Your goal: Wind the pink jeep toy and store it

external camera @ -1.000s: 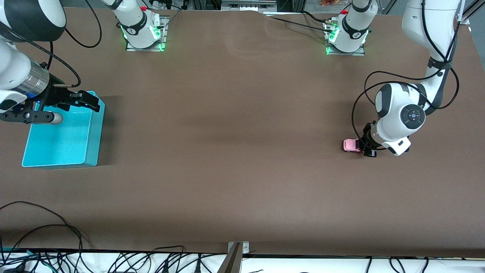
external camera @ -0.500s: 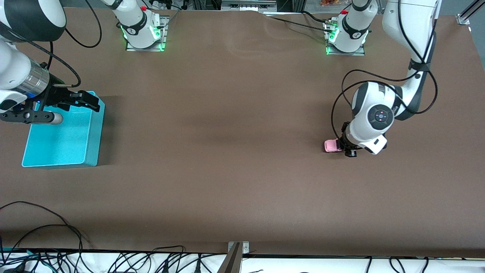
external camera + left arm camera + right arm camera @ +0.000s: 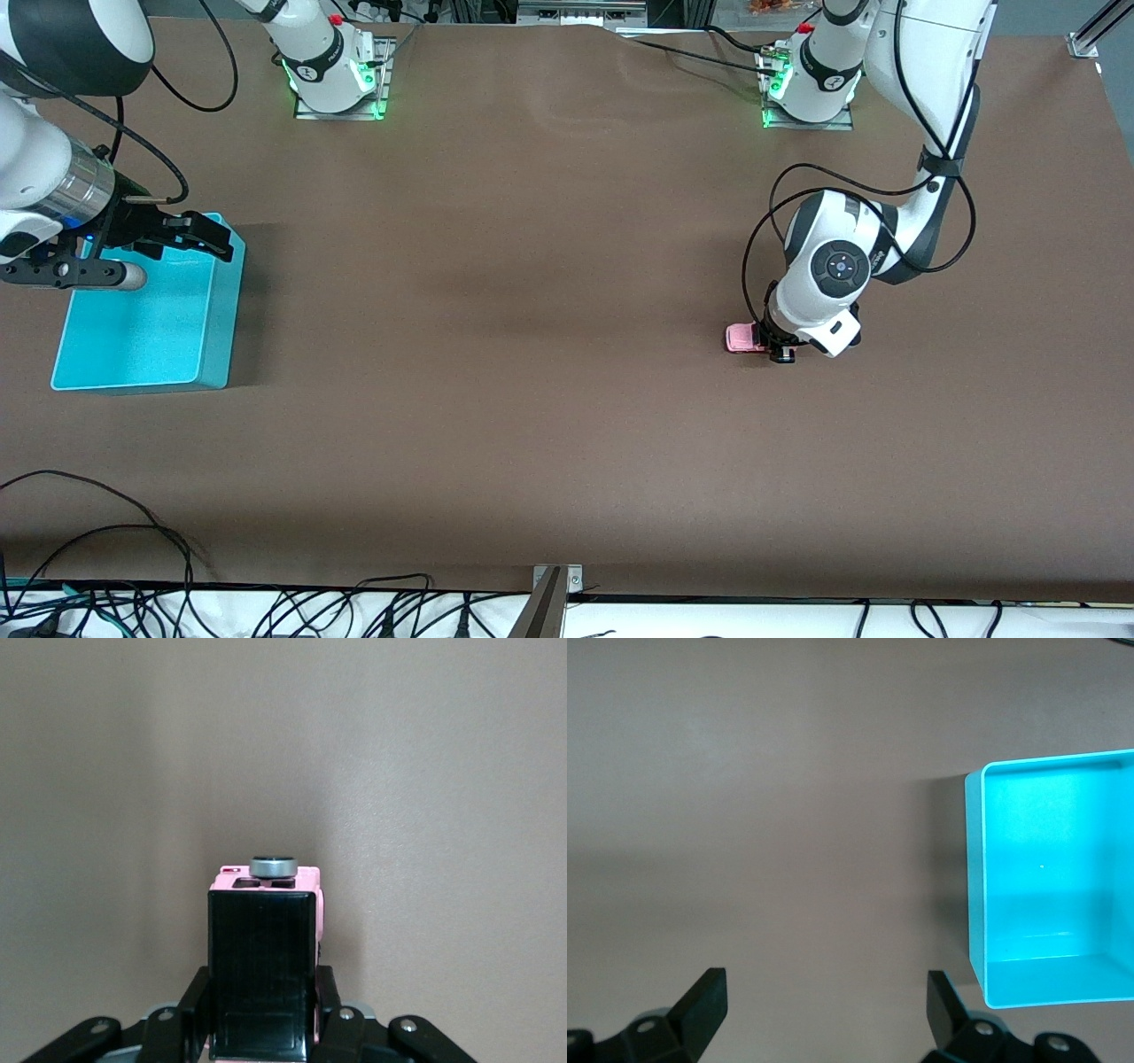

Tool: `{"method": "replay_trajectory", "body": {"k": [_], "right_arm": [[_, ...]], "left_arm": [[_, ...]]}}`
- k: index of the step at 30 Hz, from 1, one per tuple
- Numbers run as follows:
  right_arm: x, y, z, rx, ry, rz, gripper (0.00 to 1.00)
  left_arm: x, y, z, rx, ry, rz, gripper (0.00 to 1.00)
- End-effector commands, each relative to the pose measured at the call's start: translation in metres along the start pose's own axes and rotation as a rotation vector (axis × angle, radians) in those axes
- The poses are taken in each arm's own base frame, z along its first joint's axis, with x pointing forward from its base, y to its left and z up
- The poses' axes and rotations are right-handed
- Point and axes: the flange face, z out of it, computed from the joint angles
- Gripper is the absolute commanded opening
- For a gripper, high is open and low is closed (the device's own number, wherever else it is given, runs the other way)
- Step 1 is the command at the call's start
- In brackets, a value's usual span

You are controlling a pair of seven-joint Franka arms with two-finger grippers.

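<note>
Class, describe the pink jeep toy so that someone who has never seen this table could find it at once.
Start at the brown table and go to the left arm's end, away from the turquoise bin under the right gripper. There the left gripper is shut on the pink jeep toy. It is tiny and boxy, the only pink thing, with a black rear roof.

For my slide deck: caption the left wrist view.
Left gripper shut on the pink toy car, black roof up, over the brown table.
</note>
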Motion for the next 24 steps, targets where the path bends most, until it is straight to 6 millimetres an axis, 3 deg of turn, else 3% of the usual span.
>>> {"method": "replay_trajectory", "body": {"k": [1,16,24], "right_arm": [[0.002,-0.001,-0.006,-0.006,-0.003,-0.008,1.0],[0.002,-0.001,-0.005,-0.006,-0.005,-0.008,1.0],[0.002,0.001,-0.005,-0.004,-0.006,-0.005,1.0]], "left_arm": [[-0.004,0.0,0.004,-0.025,0.0,-0.003,0.18],[0.009,-0.005,0.026,-0.023,0.009,0.014,0.15],[0.043,0.001,0.032,-0.012,0.01,0.043,0.15]]}}
